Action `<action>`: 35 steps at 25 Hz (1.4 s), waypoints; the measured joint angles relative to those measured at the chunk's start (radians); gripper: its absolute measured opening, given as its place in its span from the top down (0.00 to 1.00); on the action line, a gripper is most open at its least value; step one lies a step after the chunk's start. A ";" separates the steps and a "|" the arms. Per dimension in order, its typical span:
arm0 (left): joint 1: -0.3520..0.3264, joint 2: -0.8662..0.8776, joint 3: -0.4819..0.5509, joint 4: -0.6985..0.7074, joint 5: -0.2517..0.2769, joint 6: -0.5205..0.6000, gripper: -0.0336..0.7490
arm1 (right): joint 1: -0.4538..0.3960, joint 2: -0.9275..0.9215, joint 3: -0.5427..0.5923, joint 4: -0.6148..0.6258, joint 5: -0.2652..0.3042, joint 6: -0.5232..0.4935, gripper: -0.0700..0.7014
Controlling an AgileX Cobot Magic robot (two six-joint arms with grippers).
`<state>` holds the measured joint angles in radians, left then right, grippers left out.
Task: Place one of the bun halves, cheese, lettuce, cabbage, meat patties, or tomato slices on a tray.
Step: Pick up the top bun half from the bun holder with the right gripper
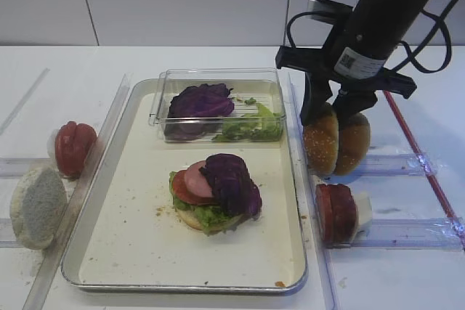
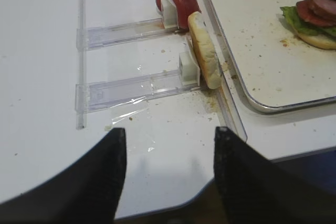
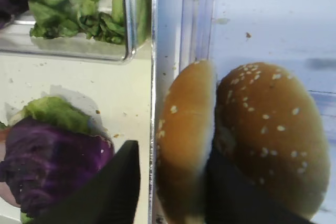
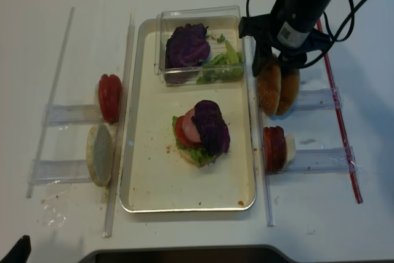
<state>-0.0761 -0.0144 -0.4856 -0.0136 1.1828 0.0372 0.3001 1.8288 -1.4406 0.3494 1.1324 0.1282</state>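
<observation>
Nearest the viewer, the tray (image 1: 109,248) shows bare cream floor at its front rim. Farther in, mid-tray, sits a half-built burger (image 1: 216,190): bun base, lettuce (image 1: 211,215), tomato, a pink meat slice and purple cabbage (image 1: 231,181) on top. Left of the tray a pale bun half (image 1: 38,206) stands on edge, with tomato slices (image 1: 74,147) just beyond. Right of the tray, more tomato slices (image 1: 336,212) stand in a clear rack. Beyond them two sesame buns (image 1: 336,142) stand side by side on edge (just outside the tray's right rim); the right gripper (image 1: 334,117) straddles the left one from above, jaws not visibly pressed shut. Farthest, a clear box (image 1: 218,104) holds cabbage and lettuce. Left gripper (image 2: 168,174) hangs open over bare table.
</observation>
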 joint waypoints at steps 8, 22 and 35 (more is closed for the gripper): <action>0.000 0.000 0.000 0.000 0.000 0.000 0.50 | 0.000 0.000 0.000 -0.023 0.008 0.000 0.66; 0.000 0.000 0.000 0.000 0.000 0.000 0.50 | 0.000 0.002 -0.053 -0.016 0.075 0.000 0.72; 0.000 0.000 0.000 0.000 0.000 0.000 0.50 | 0.000 0.002 -0.094 0.009 0.089 0.004 0.72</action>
<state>-0.0761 -0.0144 -0.4856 -0.0136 1.1828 0.0372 0.3001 1.8304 -1.5343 0.3580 1.2215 0.1317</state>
